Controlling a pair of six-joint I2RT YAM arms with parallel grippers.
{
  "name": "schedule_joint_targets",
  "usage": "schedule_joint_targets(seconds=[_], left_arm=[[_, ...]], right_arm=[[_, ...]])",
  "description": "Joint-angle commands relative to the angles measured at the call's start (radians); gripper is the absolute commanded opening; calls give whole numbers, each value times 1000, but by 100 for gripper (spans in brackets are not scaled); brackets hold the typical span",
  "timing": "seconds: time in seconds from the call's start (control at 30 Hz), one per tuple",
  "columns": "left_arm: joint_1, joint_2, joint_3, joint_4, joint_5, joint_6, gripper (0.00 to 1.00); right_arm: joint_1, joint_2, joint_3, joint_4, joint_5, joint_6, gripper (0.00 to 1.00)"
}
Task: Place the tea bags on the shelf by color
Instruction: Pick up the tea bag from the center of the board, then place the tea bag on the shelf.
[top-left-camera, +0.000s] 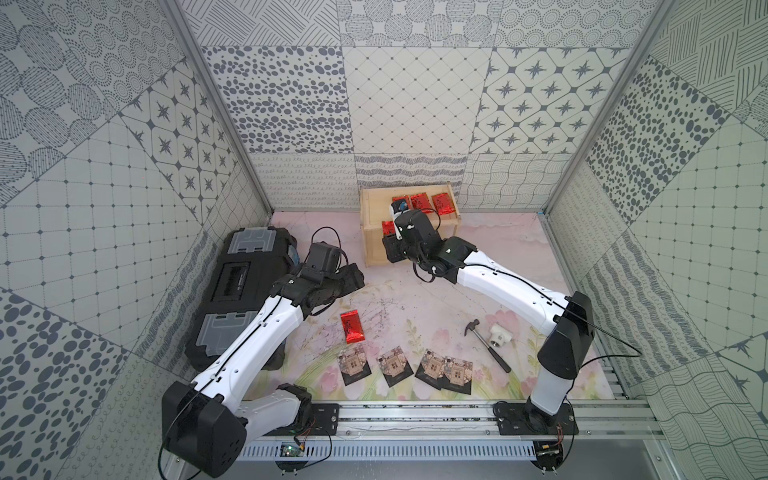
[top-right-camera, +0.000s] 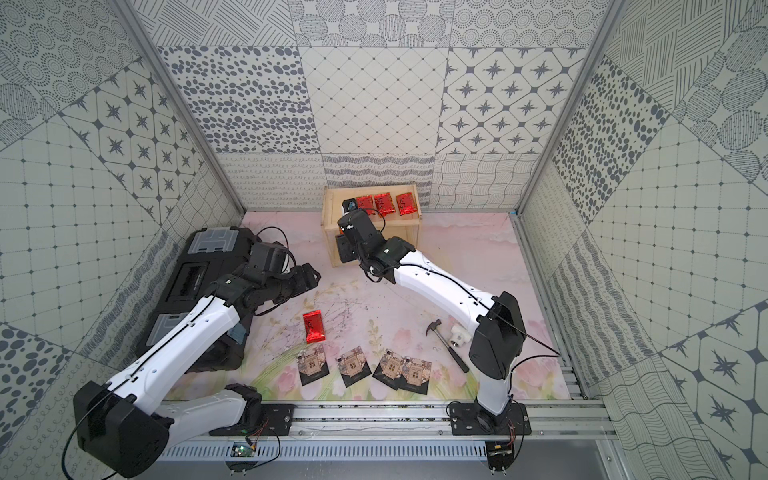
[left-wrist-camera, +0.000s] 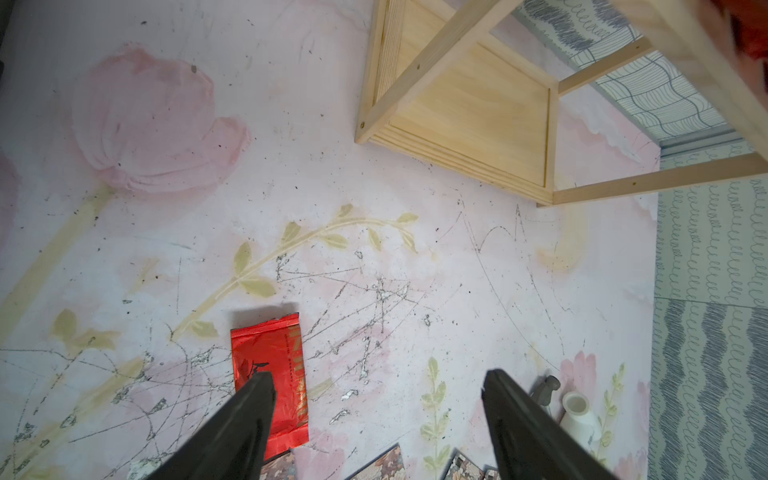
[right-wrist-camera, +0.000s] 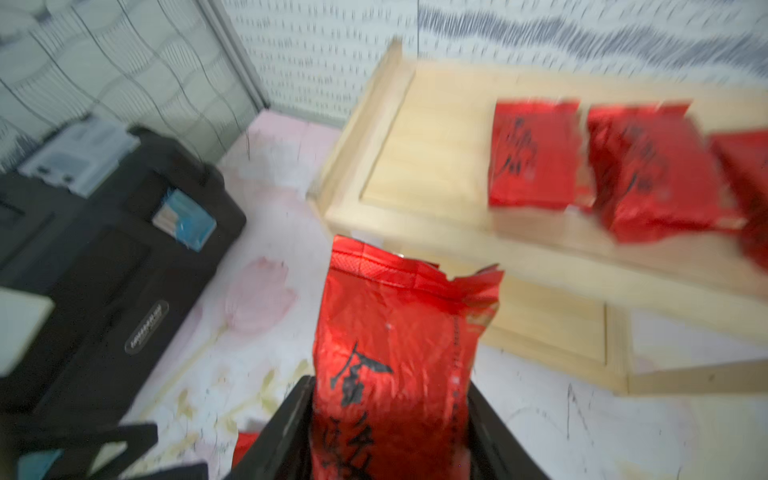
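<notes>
The right gripper (right-wrist-camera: 390, 388) is clamping 1 red foil tea bag (right-wrist-camera: 399, 324) by its lower end, with the jaws narrowed onto its 2 sides. The packet is standing up out of the jaws. Its crimped top edge is pointing at the front of the wooden shelf (top-left-camera: 371, 208), toward that shelf's left end; whether foil is touching wood cannot be told.

3 red tea bags (top-right-camera: 385, 204) are lying side by side on the upper tier, occupying its middle and right part.

The left gripper (left-wrist-camera: 378, 384) is hanging above the table mat (top-left-camera: 415, 299) with its jaws spread wide and gripping nothing. In the left wrist view 1 finger (left-wrist-camera: 245, 415) is overlapping a 5th red tea bag (top-left-camera: 352, 327), which is lying flat on the mat.

4 dark square sachets (top-left-camera: 392, 365) are lying in a row near the table's front edge, just in front of that packet; the 2 rightmost are overlapping.

A hammer (top-left-camera: 486, 347) and a white fitting (top-left-camera: 500, 334) are lying beside the right arm, and a black toolbox (top-left-camera: 245, 266) is standing at the left.
</notes>
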Motion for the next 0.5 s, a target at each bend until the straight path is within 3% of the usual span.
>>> schedule_joint_targets(seconds=[0.0, 0.27, 0.47], left_arm=[[8, 23, 16, 3, -1, 16, 83], [13, 32, 1, 9, -7, 22, 83], [15, 51, 0, 12, 13, 17, 83]], right_arm=[[-27, 99, 142, 5, 39, -106, 53], [-56, 352, 490, -1, 88, -245, 53], [-78, 473, 647, -31, 95, -251, 53]])
